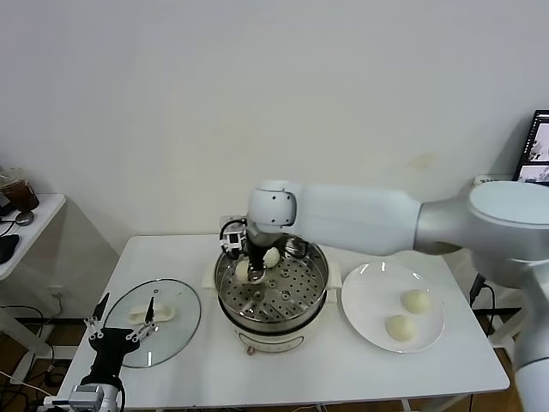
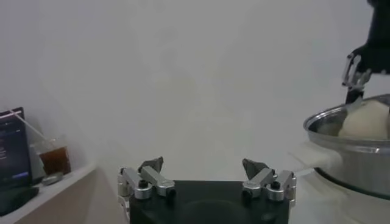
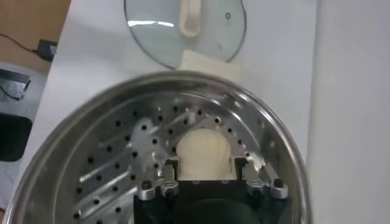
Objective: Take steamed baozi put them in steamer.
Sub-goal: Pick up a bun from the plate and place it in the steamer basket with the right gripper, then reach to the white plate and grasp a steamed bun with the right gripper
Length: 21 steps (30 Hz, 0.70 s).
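Observation:
The steamer (image 1: 316, 276) is a shiny steel pot with a perforated tray on a white base at the table's middle. My right gripper (image 1: 255, 275) reaches down into it and is opening around a cream baozi (image 1: 244, 271), which shows between the fingers (image 3: 205, 152), low on the tray (image 3: 116, 164). A second baozi (image 1: 271, 257) lies in the steamer beside the gripper and also shows in the left wrist view (image 2: 365, 119). Two more baozi (image 1: 416, 300) (image 1: 399, 327) lie on the white plate (image 1: 369, 296) to the right. My left gripper (image 1: 120, 333) is open and empty, parked at the front left (image 2: 204, 173).
A round glass lid (image 1: 159, 319) with a white handle lies flat on the table left of the steamer and also shows in the right wrist view (image 3: 183, 24). A side table (image 1: 26, 223) with a cup stands at the far left. A monitor (image 1: 536, 146) stands at the far right.

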{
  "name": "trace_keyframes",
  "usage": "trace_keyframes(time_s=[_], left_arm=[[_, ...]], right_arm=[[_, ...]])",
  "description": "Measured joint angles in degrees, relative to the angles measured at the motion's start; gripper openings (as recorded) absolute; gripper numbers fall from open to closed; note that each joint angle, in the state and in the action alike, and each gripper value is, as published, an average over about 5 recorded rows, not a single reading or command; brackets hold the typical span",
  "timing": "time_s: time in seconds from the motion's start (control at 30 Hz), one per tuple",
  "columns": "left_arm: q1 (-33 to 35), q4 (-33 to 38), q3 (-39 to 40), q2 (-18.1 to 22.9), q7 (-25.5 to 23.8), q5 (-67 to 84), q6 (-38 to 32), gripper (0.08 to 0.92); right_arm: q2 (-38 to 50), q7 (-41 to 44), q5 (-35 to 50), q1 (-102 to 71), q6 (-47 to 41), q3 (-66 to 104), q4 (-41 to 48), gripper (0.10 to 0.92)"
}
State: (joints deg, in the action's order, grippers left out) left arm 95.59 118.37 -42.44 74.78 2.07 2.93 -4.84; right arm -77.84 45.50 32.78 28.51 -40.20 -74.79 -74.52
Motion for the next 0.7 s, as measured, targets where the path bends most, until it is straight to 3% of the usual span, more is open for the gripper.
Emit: trace_keyframes(time_s=[0.3,0.7], left_arm=[[0.05,0.27,-0.35,-0.09,0.05,0.0,-0.04,0.823],[-0.05,0.89,-0.08,-0.3,0.05,0.06,-0.04,0.823]], right_arm=[[-2.28,-0.7,0.02,-2.13,-0.77,0.49,2.1,0.791],[4.95,7.4,-3.43,3.83,1.83,1.27,-2.99,0.823]])
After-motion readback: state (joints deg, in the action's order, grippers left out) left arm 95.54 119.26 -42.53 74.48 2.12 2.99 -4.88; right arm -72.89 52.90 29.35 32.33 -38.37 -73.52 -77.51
